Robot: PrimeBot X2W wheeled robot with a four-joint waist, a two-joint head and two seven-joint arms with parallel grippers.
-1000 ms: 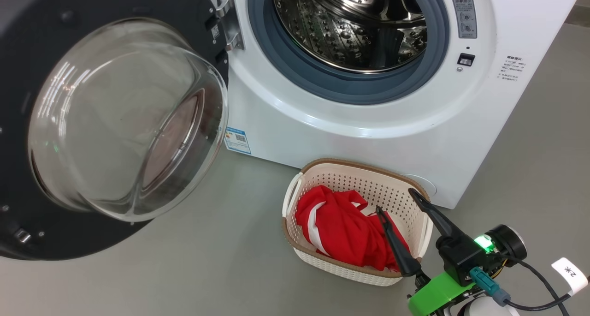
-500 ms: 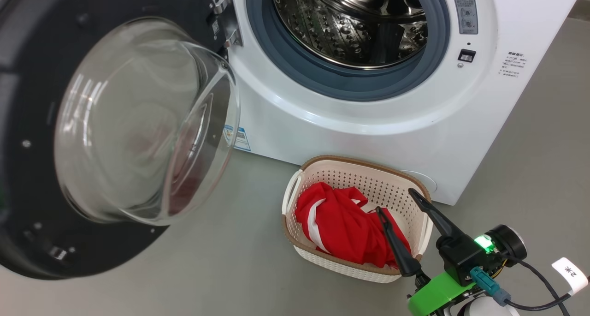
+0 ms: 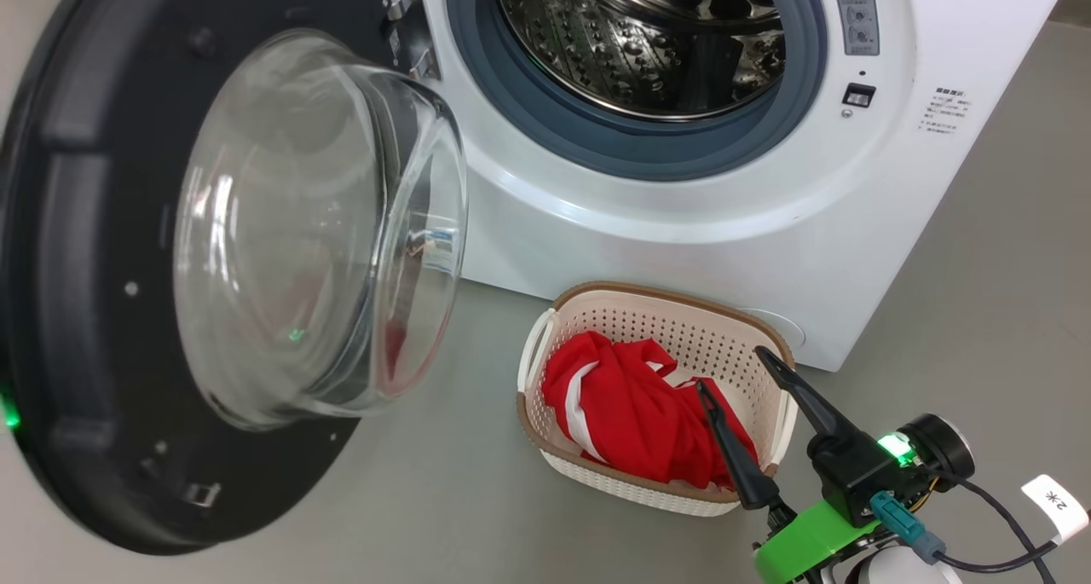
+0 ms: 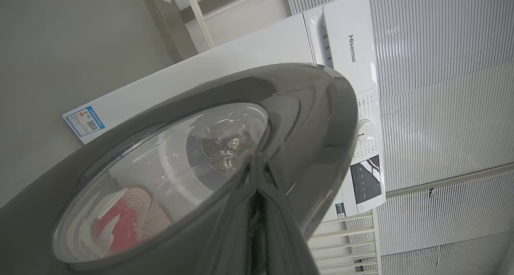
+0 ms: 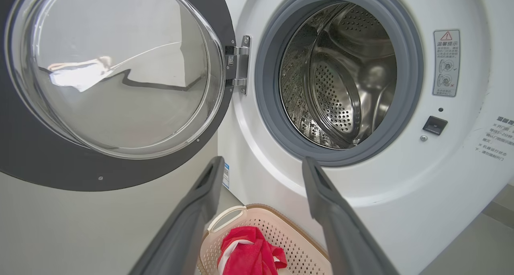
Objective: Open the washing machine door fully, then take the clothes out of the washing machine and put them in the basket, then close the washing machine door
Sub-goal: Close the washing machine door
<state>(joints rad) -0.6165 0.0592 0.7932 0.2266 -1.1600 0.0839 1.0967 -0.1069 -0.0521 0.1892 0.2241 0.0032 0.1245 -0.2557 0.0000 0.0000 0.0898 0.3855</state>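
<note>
At 9 o'clock in the head view the washing machine door stands open on its hinge, inner face toward the camera. Its black rim runs off the left edge, and the clear glass bowl bulges toward the centre. In the left wrist view the left gripper rises from 6 o'clock. Its two dark fingers are pressed together into one narrow blade with nothing between them, and the tip lies against the door's glossy outer side. Dark on dark, real contact cannot be told. A small blue label sits on the machine's white front at 9 o'clock of that view.

At 12 o'clock of the head view the washing machine shows its grey rubber ring and, inside it, the perforated steel drum. A dark latch socket sits at 2 o'clock.

The basket rests on the grey floor at 5 o'clock, just in front of the machine's lower front. The clothes, red with white strips, lie heaped inside it.

The right gripper reaches in from 4 o'clock, jaws wide apart and gripping nothing. One finger crosses the clothes in this view and the other crosses the basket's right rim. In the right wrist view the basket and clothes lie at 6 o'clock, below and between the spread fingers.
</note>
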